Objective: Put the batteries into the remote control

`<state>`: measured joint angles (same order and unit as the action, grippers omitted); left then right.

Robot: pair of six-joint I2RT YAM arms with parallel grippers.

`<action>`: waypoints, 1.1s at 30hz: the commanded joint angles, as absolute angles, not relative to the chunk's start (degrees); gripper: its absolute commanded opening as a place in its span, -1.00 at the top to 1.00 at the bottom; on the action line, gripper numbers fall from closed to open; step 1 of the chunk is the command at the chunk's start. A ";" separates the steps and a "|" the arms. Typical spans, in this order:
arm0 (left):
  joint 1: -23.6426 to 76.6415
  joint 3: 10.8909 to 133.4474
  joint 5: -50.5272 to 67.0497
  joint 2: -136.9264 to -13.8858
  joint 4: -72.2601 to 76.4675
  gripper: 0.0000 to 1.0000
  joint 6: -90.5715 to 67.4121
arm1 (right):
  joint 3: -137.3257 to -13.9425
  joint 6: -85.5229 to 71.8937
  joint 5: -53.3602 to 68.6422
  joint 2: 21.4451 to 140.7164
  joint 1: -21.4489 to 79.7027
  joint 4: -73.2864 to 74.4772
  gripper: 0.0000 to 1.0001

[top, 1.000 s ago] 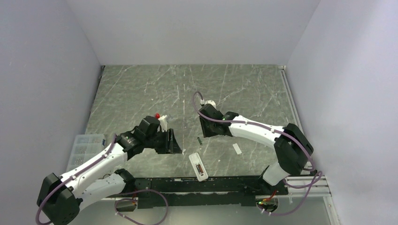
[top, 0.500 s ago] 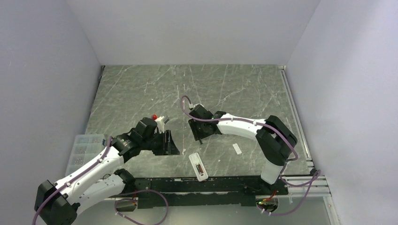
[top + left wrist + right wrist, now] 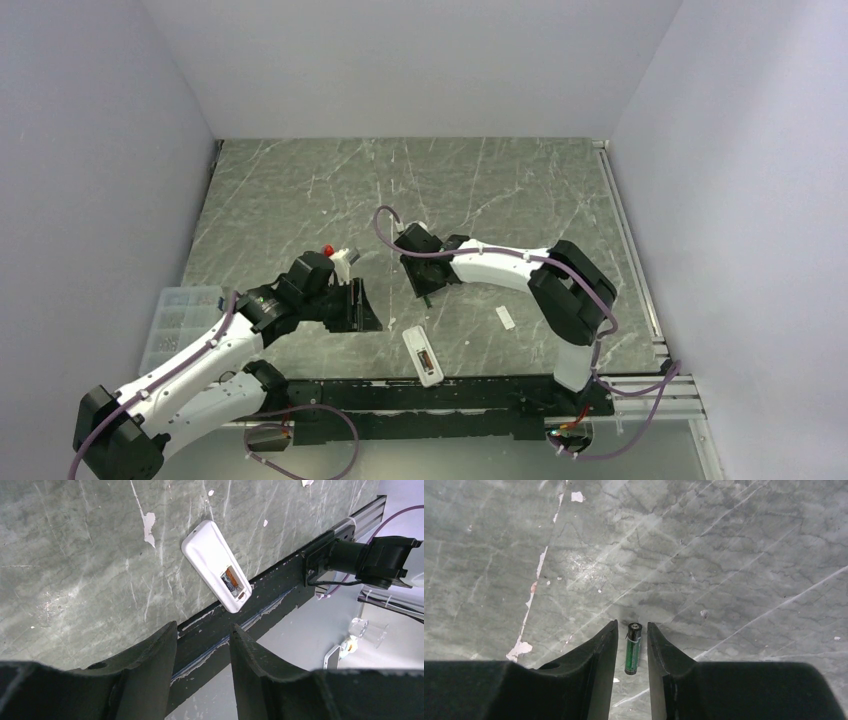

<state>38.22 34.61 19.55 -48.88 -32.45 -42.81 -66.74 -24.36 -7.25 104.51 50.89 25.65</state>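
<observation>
Marble table (image 3: 300,190), right arm (image 3: 500,268) stretched low — jaws parted astride battery (image 3: 633,648), left jaws parted, empty

The right arm (image 3: 500,268) is swung leftward across the table (image 3: 300,190), with its elbow drawn inward. The right end effector (image 3: 631,625) is brought over a battery (image 3: 632,650), now framed between its fingers. The left end effector (image 3: 200,627) is shifted slightly leftward.

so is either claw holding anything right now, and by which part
Nothing held. The right claw straddles the small dark-green cylindrical battery lying flat, gaps both sides; the left claw is empty.
</observation>
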 commanded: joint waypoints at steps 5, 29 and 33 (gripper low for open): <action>38.10 34.35 18.98 -47.51 -32.54 0.02 -43.23 | -69.18 -23.73 -9.69 106.93 51.63 28.18 0.47; 38.12 32.77 20.40 -51.20 -27.50 0.03 -44.70 | -59.09 -30.71 -8.09 86.37 54.24 26.46 1.00; 38.13 32.11 20.89 -51.97 -26.19 0.03 -45.26 | -52.19 -34.74 -7.67 78.58 57.17 22.04 1.00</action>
